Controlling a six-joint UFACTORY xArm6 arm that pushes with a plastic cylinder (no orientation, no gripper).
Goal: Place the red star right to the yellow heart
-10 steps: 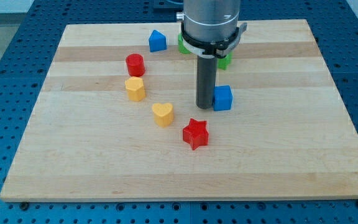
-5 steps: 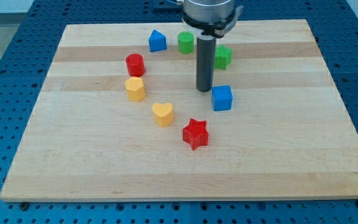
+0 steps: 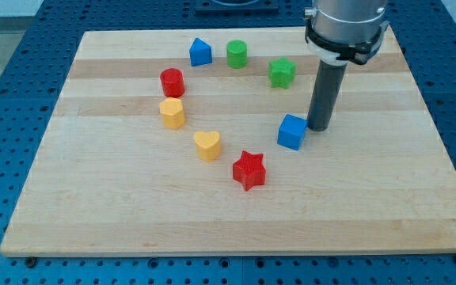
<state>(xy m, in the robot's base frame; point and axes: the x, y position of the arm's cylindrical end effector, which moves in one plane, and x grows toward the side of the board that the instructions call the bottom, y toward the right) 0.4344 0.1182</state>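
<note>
The red star (image 3: 249,169) lies on the wooden board (image 3: 370,206), just below and to the right of the yellow heart (image 3: 207,145), a small gap between them. My tip (image 3: 319,127) stands at the right side of the blue cube (image 3: 292,131), touching or nearly touching it. It is up and to the right of the red star, well apart from it.
A red cylinder (image 3: 172,81) and a yellow hexagonal block (image 3: 172,112) stand left of the heart. A blue house-shaped block (image 3: 200,52), a green cylinder (image 3: 237,54) and a green star (image 3: 283,72) line the board's top.
My tip moved from the left of the blue cube up and round to its right side. The blue cube has turned and shifted slightly down and to the right.
</note>
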